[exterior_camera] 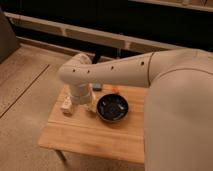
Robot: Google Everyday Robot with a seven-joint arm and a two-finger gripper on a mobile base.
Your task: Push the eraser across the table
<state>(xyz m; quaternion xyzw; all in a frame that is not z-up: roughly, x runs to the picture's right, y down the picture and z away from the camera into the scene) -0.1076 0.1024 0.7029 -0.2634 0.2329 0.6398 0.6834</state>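
Observation:
The table (90, 135) is low, with a light wooden plank top. A small dark block, the eraser (97, 87), lies near the table's far edge, partly hidden behind my arm. My white arm reaches in from the right and bends down over the table's far left part. My gripper (84, 102) points down at the tabletop, just in front and to the left of the eraser, left of a black bowl.
A black bowl (112, 108) sits right of the gripper, mid-table. A cream-white finger of my open gripper shows at the left. A small orange thing (117, 90) sits behind the bowl. A dark wall with a pale rail (60, 31) runs behind the table.

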